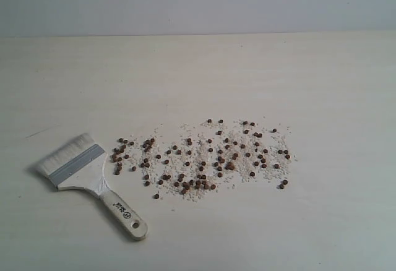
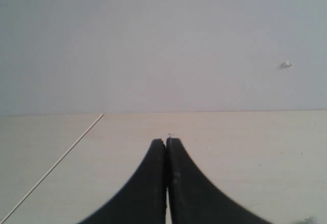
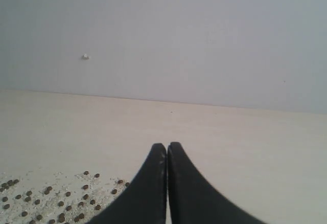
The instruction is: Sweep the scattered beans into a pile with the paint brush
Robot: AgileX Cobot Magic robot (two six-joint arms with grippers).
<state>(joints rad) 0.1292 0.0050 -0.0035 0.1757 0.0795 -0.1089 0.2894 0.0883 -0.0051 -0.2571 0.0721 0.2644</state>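
Pale bench [image 1: 334,85]: beans [image 1: 204,156] scattered wide, no pile yet; paint brush [image 1: 86,172] lying untouched; left gripper [image 2: 166,142], right gripper [image 3: 167,146] clenched empty.

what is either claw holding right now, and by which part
Nothing is held. The left claw and the right claw are both shut and empty; the paint brush lies untouched beside the beans.

A pale, light-wood desk [image 1: 309,73] carries dozens of small reddish-brown beans [image 1: 204,156], scattered in a loose, wide band across its middle and well short of the far edge. Fine white grains [image 1: 247,175] are mixed among them. Just beside one end of the band a paint brush [image 1: 86,172] lies flat, bristles angled toward the far edge and wooden handle toward the near one.
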